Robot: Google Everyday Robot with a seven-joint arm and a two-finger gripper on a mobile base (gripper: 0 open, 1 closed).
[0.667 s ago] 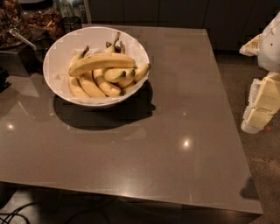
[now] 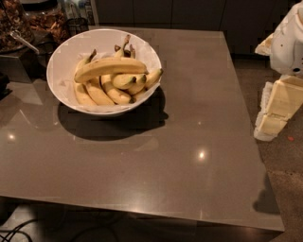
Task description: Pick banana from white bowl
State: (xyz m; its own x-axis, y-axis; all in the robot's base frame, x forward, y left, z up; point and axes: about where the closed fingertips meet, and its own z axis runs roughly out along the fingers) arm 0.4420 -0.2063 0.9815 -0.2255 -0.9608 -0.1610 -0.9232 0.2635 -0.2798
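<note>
The banana (image 2: 110,67) lies on top of the shorter bananas (image 2: 113,92) in the white bowl (image 2: 59,59), at the far left of the table (image 2: 189,160). It is well apart from the tool (image 2: 275,112), which hangs beyond the table's right edge. The tool is spread, not pressed together.

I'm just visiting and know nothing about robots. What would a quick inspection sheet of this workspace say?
Surface: glossy grey-brown table, with light spots reflected on it.
Job's things: long banana lies across the shorter bananas inside the white bowl, at the table's far left.
Clutter: containers of brown stuff behind the bowl.
Grippers: gripper beyond the table's right edge, well away from the bowl.
Cables: dark cables on the floor, lower left.
Surroundings: dark cabinets behind; speckled floor on the right.
</note>
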